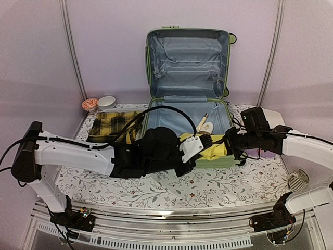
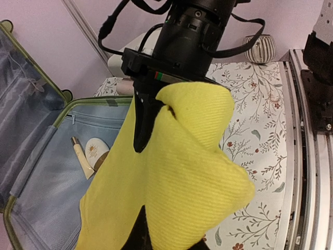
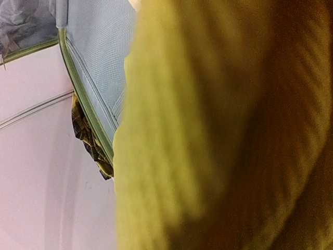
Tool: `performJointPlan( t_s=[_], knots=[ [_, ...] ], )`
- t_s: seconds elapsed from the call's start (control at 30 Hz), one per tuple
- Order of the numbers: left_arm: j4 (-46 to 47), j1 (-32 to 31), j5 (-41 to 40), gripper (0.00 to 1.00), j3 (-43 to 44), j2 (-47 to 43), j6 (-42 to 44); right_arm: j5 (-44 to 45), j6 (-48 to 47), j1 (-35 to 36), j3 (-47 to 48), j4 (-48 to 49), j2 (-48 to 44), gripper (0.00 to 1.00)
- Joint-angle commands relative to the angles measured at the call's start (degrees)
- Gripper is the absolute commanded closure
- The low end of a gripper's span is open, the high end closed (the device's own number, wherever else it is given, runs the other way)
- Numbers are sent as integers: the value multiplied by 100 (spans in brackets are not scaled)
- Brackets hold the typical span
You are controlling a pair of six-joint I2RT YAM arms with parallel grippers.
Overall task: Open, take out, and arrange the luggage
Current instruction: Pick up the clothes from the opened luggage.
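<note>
We see the flower-patterned table [image 1: 156, 182] with the luggage [image 1: 187, 62] lying open at its middle, lid upright toward twelve o'clock and tray facing us. A yellow-and-black plaid cloth [image 1: 112, 125] lies just beside the tray at nine o'clock. Over the tray's six o'clock rim hangs a yellow cloth [image 1: 213, 148], blocking both wrist views. The left gripper [image 1: 207, 144] is clenched on it. The right gripper [image 1: 229, 142] has it between its fingers [image 2: 139, 127]; whether they are clamped, we cannot tell. A white cup [image 1: 297, 180] sits at four o'clock, two small bowls [image 1: 99, 102] at ten. A tube [image 1: 202, 121] and a pale oval item [image 1: 207, 128] lie inside the tray.
</note>
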Motion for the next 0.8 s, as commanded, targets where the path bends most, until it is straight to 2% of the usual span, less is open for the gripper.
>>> performJointPlan(
  t_s=[0.0,0.17,0.43,0.77],
  knots=[
    [386,-242,156,100,92,-523,-309,618,-390,2,632,-478,-30,98],
    [154,-235,47,100,129,-820,-380,820,-966,101,1711,-1056,530,98],
    [-531,-183,44,100,559,-1268,-701,1166,-1676,328,3571,-1403,1274,98],
    [-976,222,105,100,525,-2061,-1170,952,-2085,525,4328,-683,1567,98]
  ],
)
